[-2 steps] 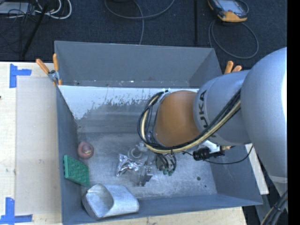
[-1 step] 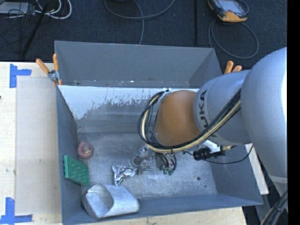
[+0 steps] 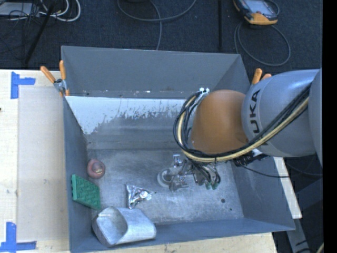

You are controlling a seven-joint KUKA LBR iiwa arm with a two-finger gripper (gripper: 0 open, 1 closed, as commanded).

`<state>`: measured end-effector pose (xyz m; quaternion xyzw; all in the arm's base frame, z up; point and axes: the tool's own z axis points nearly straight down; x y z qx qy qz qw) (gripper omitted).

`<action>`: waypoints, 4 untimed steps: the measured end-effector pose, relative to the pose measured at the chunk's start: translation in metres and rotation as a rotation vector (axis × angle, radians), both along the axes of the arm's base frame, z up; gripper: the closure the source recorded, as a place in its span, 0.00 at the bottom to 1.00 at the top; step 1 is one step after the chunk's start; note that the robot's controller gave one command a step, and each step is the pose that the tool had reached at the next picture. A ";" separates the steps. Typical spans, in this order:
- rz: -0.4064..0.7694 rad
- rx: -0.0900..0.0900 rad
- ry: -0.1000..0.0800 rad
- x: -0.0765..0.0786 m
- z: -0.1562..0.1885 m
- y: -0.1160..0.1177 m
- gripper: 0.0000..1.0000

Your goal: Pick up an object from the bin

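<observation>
Grey metal bin (image 3: 131,83) on pale wooden surface, floor scuffed. Tool (image 3: 181,179) low at mid-floor; open or closed not discernible. Nearest: crumpled silver piece (image 3: 137,195), loose, near on view's left. Beyond: pink round item (image 3: 96,167), green ridged pad (image 3: 86,190), grey cup (image 3: 122,225) on its side. Nothing visibly lifted; grasp and lift judged outstanding.

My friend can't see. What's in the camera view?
A robot arm's gripper sits low in a grey bin, near its middle. Left of it in the view lie crumpled foil, a green pad, a pinkish round thing and a pale cup on its side.
</observation>
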<state>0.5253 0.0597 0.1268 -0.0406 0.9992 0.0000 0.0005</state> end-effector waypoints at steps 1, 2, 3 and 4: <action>-0.017 0.001 -0.008 0.014 0.120 0.006 1.00; -0.340 -0.002 0.010 0.019 -0.037 -0.025 1.00; -0.357 0.002 -0.006 0.033 0.056 -0.039 1.00; -0.393 0.001 -0.001 0.030 0.089 -0.036 1.00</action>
